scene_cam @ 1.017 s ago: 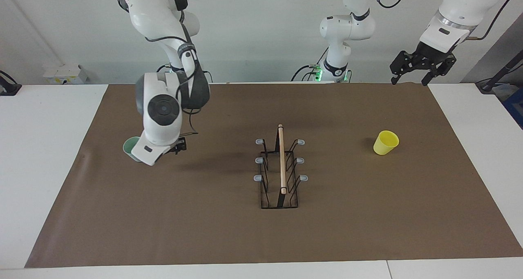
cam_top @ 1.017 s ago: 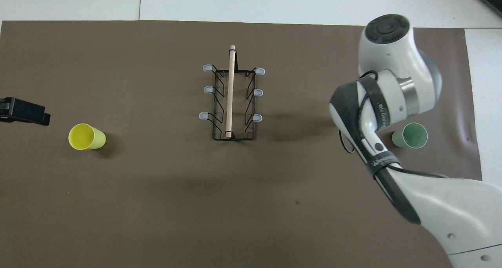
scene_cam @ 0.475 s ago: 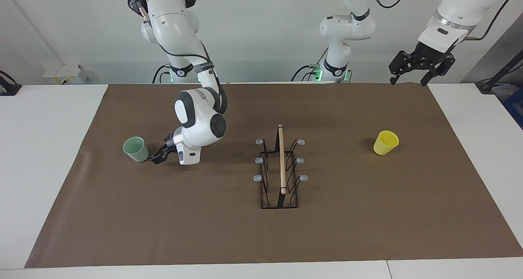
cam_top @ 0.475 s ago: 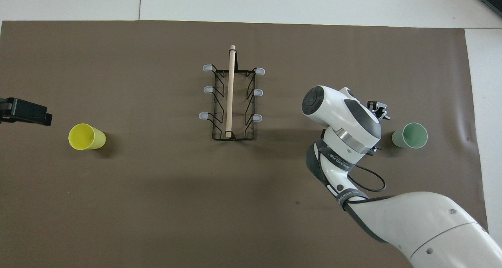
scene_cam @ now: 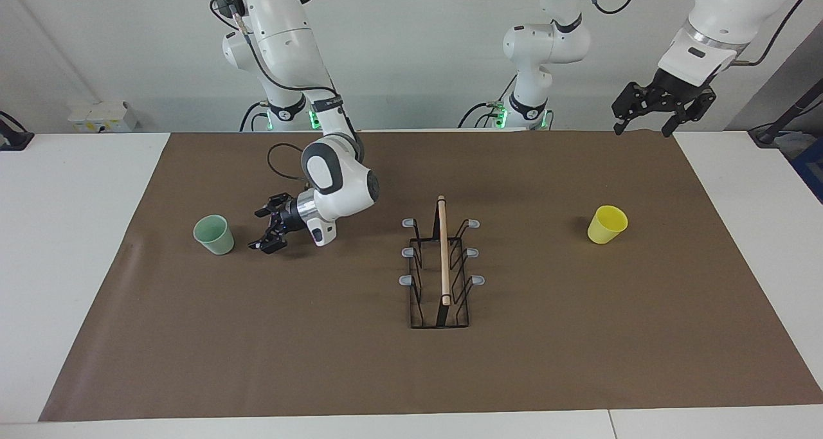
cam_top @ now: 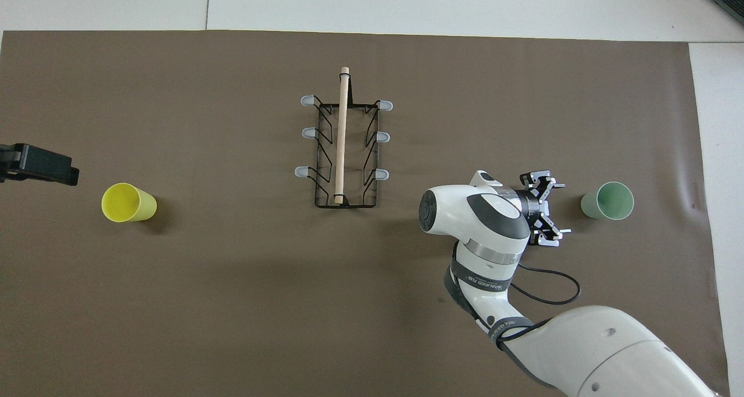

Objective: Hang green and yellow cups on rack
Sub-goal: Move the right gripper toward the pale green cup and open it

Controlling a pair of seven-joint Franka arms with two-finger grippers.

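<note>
right gripper [scene_cam: 262, 228] spread wide, level beside green cup [scene_cam: 214, 234] — empty | left gripper [scene_cam: 649, 112] spread, waiting | I fear a fingertip nudging it over

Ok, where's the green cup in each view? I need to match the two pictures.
Facing view: the green cup stands on the brown mat toward the right arm's end, beside the right gripper, apart from its open fingers.
Overhead view: the same cup sits near that picture's right edge, just past the right gripper.
Shared landmark: the rack at mid-table, with the cup to one side of it.
</note>
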